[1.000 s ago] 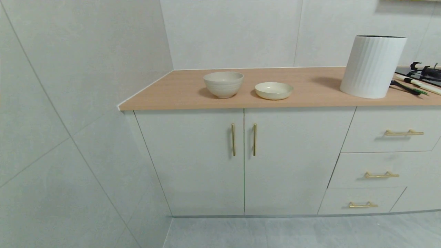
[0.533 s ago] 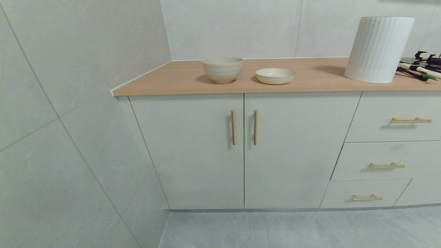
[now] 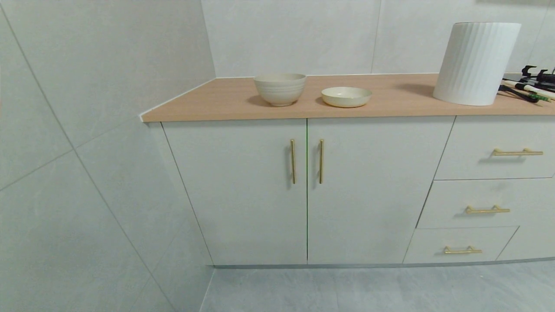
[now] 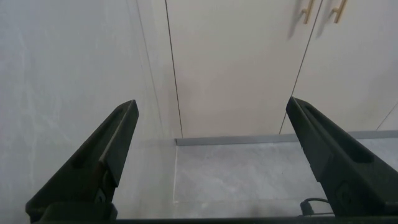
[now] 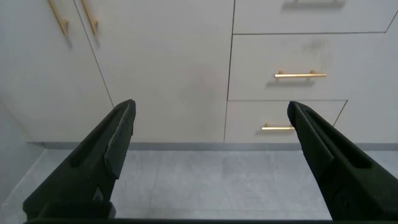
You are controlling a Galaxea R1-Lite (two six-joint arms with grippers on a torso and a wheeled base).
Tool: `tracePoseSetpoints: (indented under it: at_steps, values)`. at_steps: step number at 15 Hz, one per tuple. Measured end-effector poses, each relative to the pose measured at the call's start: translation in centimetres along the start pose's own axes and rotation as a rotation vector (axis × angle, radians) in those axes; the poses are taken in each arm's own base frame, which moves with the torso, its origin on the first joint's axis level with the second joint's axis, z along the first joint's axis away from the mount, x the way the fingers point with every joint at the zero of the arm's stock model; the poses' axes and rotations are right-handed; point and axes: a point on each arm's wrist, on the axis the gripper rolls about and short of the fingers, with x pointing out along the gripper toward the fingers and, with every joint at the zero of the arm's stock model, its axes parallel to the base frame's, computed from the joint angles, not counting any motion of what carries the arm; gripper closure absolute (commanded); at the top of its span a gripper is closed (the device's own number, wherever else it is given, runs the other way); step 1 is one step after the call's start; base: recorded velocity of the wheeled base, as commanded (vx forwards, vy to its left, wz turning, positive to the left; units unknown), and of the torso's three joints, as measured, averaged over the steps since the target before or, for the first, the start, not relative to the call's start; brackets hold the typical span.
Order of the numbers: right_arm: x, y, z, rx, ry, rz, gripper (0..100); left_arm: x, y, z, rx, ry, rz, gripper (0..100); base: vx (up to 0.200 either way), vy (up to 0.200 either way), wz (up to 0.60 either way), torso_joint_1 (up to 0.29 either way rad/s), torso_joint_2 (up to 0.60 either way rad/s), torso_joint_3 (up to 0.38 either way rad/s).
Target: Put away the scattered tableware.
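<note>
A ribbed beige bowl point(image 3: 280, 88) stands on the wooden countertop point(image 3: 208, 102), near its left end. Just to its right sits a shallow cream dish point(image 3: 346, 96). Below them are two shut cabinet doors point(image 3: 243, 190) with upright gold handles point(image 3: 293, 161). My left gripper point(image 4: 211, 112) hangs open low above the floor, facing the left door's bottom corner. My right gripper point(image 5: 211, 111) is also open and empty, facing the lower drawers point(image 5: 286, 118).
A tall white ribbed container point(image 3: 476, 63) stands on the counter's right part, with dark utensils point(image 3: 527, 86) beyond it. Three drawers point(image 3: 494, 147) with gold handles lie right of the doors. A tiled wall point(image 3: 86, 130) closes the left side. Grey floor point(image 3: 368, 288) lies before the cabinet.
The head view has shifted: the counter now sits higher in the picture than a second ago. Bowl and dish stay where they were on the counter.
</note>
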Motion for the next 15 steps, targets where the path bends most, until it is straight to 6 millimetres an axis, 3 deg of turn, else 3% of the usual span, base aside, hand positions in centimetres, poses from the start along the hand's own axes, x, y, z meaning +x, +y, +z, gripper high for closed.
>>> tracePoseSetpoints:
  at_steps: [4, 15]
  values:
    - [0.00, 0.00, 0.00, 0.000, 0.000, 0.000, 0, 0.00, 0.00, 0.00, 0.000, 0.000, 0.000, 0, 0.200, 0.000, 0.00, 0.002, 0.00, 0.000]
    - [0.00, 0.00, 0.00, -0.002, 0.000, 0.002, 0, 0.00, 0.00, 0.00, -0.001, 0.000, -0.001, 0, 0.000, 0.000, 0.00, 0.000, 0.00, 0.000]
